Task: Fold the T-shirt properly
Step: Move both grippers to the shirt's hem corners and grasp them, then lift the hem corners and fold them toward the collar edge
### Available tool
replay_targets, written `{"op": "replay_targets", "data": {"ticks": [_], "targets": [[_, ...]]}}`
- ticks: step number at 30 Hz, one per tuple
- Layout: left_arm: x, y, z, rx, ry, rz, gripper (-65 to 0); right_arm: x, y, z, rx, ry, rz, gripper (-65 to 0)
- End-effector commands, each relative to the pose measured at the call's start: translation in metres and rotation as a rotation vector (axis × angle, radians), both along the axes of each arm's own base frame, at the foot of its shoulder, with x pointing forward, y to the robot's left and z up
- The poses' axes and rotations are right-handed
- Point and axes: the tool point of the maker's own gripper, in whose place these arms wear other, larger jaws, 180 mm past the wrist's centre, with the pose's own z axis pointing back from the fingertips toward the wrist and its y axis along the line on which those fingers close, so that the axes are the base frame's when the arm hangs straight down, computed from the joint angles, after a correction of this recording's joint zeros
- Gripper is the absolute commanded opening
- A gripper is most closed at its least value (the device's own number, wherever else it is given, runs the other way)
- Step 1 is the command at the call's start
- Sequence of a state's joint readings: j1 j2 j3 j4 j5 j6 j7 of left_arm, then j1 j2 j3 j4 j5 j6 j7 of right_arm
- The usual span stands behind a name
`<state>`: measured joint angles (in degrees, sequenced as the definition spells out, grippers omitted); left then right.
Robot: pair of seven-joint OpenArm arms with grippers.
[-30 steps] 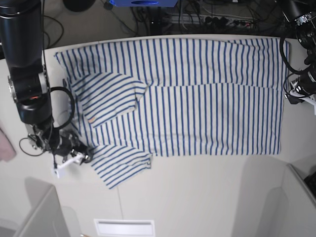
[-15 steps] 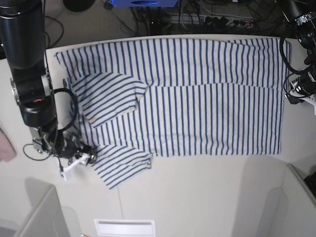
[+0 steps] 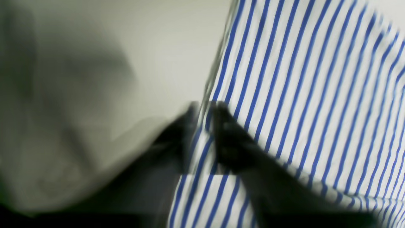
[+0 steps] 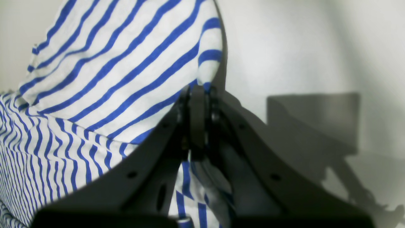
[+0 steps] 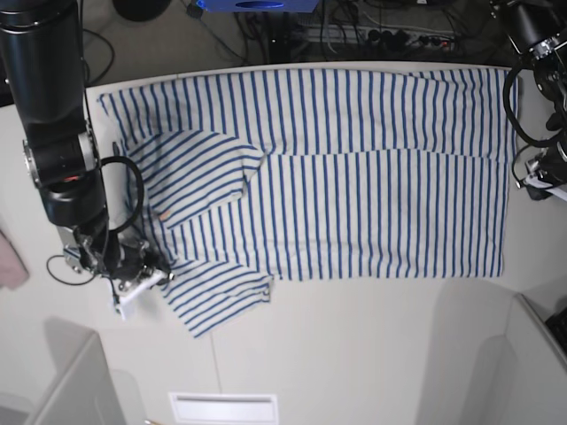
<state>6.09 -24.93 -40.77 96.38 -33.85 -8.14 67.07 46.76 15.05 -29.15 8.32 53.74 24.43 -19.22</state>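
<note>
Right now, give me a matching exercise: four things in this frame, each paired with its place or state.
Things:
1. right pincer
2. left pincer
3. T-shirt
4. pink cloth

Places or states:
A. spread flat across the table
B. shut on a striped sleeve edge
C. at the base view's far left edge
D. slightly parted in the air by the shirt's edge

Pairs: 1-B, 2-D, 3-A, 4-C

One striped T-shirt [image 5: 354,177], one pink cloth [image 5: 11,258], two robot arms, one table [image 5: 354,345]
</note>
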Motion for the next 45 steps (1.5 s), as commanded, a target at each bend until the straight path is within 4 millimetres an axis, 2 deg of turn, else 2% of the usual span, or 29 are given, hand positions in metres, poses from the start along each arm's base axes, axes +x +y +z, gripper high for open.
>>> {"op": "replay_targets", "data": {"ticks": [1, 4, 6, 11, 15, 17, 21, 25, 27, 28, 32, 36, 45], "targets": [[0.011, 0.008, 0.019, 0.043, -0.049, -0.001, -34.7, 0.020, -0.005, 0.022, -0.001, -0.060, -0.012, -65.0], [0.033, 0.013, 0.030, 0.016, -0.103, 0.022, -13.0, 0.020, -0.005, 0.022, -0.001, -0.060, -0.012, -65.0], [0.048, 0.018, 0.028, -0.033, -0.122, 0.050, -5.4, 0.020, -0.004, 0.022, 0.000, -0.060, -0.011, -65.0], [0.109, 0.002, -0.002, -0.165, -0.111, 0.035, -4.3, 0.021, -0.004, 0.023, 0.000, -0.063, -0.011, -65.0], [0.148, 0.015, -0.025, -0.126, -0.126, 0.046, -4.3, 0.021, -0.004, 0.023, 0.000, -0.061, -0.009, -65.0], [0.158, 0.021, -0.036, -0.115, -0.106, 0.061, -4.3, 0.021, -0.004, 0.023, 0.000, -0.061, -0.009, -65.0], [0.172, 0.038, -0.044, -0.077, -0.124, 0.108, -4.3, 0.021, -0.006, 0.023, -0.002, -0.061, -0.012, -65.0], [0.182, 0.039, -0.048, -0.022, -0.124, 0.099, -4.3, 0.020, -0.008, 0.023, -0.004, -0.059, -0.014, -65.0], [0.181, 0.038, -0.055, -0.001, -0.105, 0.089, -4.1, 0.020, -0.006, 0.023, -0.002, -0.059, -0.012, -65.0], [0.180, 0.037, -0.059, -0.001, -0.098, 0.089, -3.9, 0.020, -0.006, 0.023, -0.002, -0.059, -0.012, -65.0], [0.187, 0.012, -0.073, -0.019, -0.100, 0.059, -3.6, 0.020, -0.006, 0.023, -0.002, -0.059, -0.012, -65.0], [0.187, -0.001, -0.082, -0.033, -0.092, 0.044, -3.8, 0.020, -0.010, 0.023, -0.006, -0.059, -0.016, -65.0], [0.186, -0.001, -0.083, -0.043, -0.095, 0.054, -4.4, 0.020, -0.011, 0.023, -0.007, -0.059, -0.017, -65.0]]}}
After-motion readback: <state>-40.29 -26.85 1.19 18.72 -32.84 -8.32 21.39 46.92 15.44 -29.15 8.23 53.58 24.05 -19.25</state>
